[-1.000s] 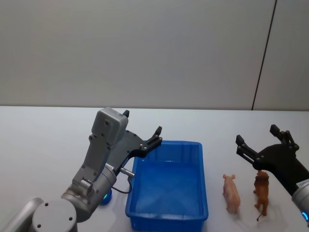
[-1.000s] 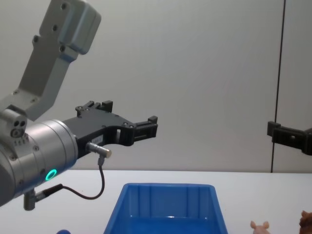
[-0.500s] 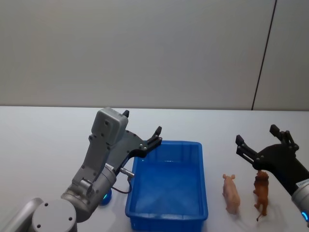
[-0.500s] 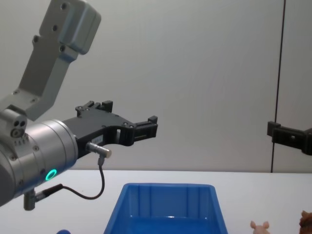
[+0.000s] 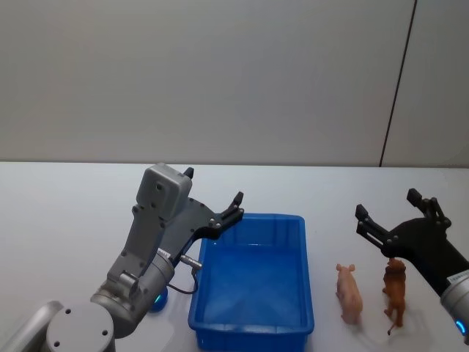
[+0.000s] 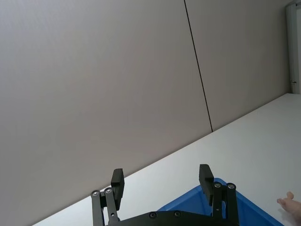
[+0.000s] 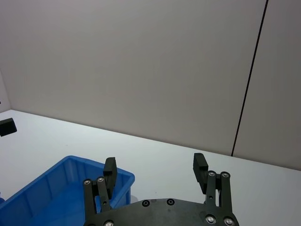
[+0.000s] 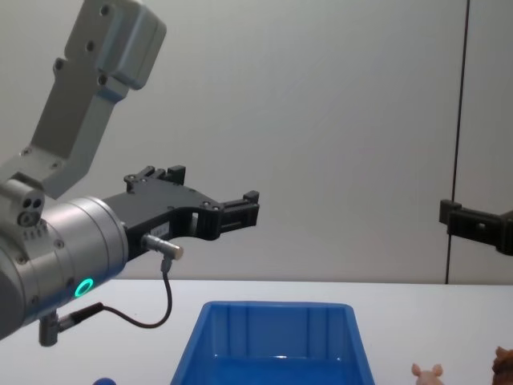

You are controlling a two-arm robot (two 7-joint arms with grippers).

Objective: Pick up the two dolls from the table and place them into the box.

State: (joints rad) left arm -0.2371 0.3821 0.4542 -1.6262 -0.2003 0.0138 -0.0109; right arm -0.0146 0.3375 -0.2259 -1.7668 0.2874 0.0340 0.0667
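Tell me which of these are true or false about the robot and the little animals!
1. The blue box has nothing in it. True.
2. The pink pig and the brown doll are both on the table, to the right of the box. True.
3. The left hand is open. True.
4. The right hand is squeezing the brown doll. False: it is open and holds nothing.
5. The pink pig is inside the box. False: it is on the table beside the box.
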